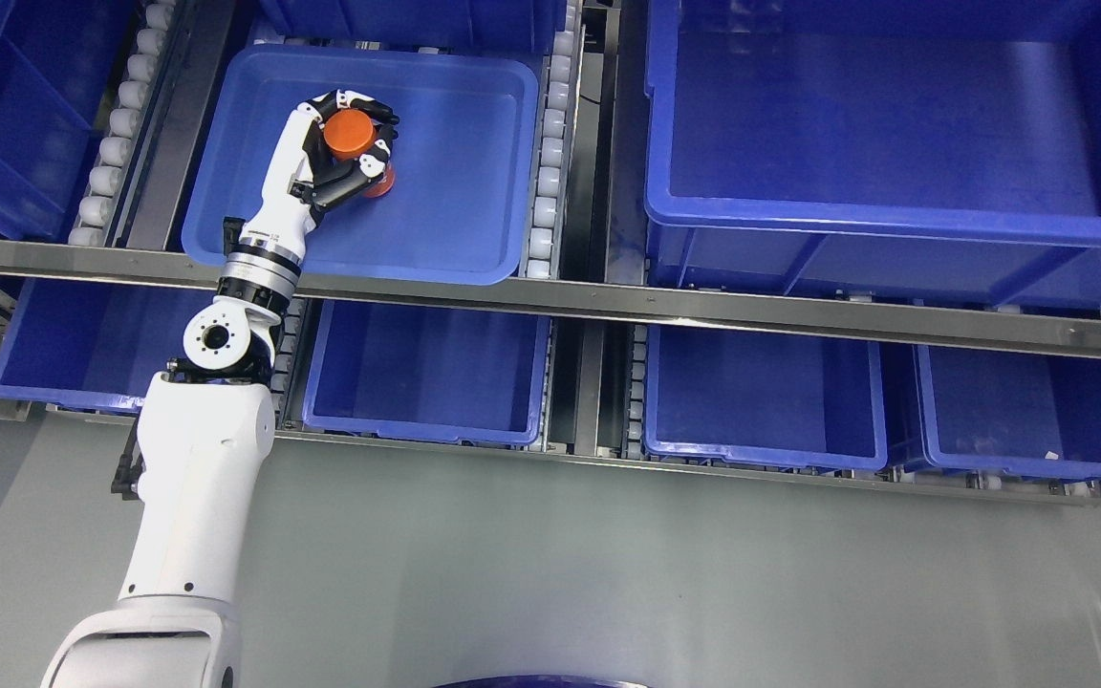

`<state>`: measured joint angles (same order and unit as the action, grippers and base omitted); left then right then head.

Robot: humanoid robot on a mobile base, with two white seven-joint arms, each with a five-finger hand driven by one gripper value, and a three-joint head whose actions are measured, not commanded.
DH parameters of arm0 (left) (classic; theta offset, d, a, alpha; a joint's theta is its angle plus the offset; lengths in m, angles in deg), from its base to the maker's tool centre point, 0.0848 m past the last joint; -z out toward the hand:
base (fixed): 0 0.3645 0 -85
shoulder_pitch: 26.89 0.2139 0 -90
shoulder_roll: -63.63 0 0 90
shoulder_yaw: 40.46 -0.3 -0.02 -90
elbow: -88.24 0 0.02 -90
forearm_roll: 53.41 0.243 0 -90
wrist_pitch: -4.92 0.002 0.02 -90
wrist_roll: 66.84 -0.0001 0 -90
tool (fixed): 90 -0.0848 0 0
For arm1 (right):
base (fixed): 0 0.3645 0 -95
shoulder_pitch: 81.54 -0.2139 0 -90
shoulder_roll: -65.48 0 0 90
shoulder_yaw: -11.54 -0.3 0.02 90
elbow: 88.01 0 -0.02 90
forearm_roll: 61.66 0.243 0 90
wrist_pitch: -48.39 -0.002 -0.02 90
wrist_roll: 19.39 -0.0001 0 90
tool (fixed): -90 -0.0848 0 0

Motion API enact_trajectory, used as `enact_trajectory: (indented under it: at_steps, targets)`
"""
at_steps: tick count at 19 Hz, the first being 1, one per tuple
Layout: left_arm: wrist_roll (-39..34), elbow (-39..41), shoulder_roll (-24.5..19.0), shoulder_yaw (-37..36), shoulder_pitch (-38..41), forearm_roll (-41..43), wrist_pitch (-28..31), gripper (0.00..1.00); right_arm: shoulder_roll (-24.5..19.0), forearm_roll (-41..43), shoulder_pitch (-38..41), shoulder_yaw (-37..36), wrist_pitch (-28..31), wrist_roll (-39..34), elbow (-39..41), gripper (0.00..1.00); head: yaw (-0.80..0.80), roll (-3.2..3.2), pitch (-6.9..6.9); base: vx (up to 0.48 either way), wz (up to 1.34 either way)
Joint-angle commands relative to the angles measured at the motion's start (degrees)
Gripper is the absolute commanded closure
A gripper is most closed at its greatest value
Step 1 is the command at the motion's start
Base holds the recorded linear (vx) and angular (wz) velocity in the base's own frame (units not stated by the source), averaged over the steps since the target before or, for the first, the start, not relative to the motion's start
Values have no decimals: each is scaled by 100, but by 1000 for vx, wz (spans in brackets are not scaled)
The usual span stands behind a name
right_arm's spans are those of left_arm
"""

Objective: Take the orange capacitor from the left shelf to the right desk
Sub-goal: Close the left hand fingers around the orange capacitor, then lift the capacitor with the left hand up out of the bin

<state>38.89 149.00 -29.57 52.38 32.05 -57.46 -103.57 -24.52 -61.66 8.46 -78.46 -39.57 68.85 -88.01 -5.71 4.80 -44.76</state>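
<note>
Left hand (345,143), upper left of frame: fingers curled around orange capacitor (350,134), grip closed on it. Second orange piece (380,182) visible just below and right of hand, partly hidden by fingers; whether separate item or part of same, cannot tell. Hand and capacitor inside shallow blue tray (474,191) on upper shelf level, left-of-centre. White left arm (197,459) rises from lower left across metal shelf rail (703,311). Large blue bin (895,124) upper right. Row of blue bins (761,401) on lower level.
</note>
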Motion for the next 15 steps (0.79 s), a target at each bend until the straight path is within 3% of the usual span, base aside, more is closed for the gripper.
enact_trajectory:
  at_steps: [1, 6, 9, 15]
  targets:
    - [45, 688, 187, 340, 99, -419, -32, 100, 100, 0, 193, -70, 25, 0, 132, 0, 0, 0, 0, 0, 0]
    - [440, 2209, 64, 507, 398, -729, -32, 100, 100, 0, 193, -62, 25, 0, 132, 0, 0, 0, 0, 0, 0]
    - [405, 2922, 204, 692, 512, -860, -49, 99, 100, 0, 193, -62, 25, 0, 132, 0, 0, 0, 0, 0, 0]
    - [396, 3381, 219, 763, 1267, -913, -672, 99, 100, 0, 193, -62, 25, 0, 132, 0, 0, 0, 0, 0, 0]
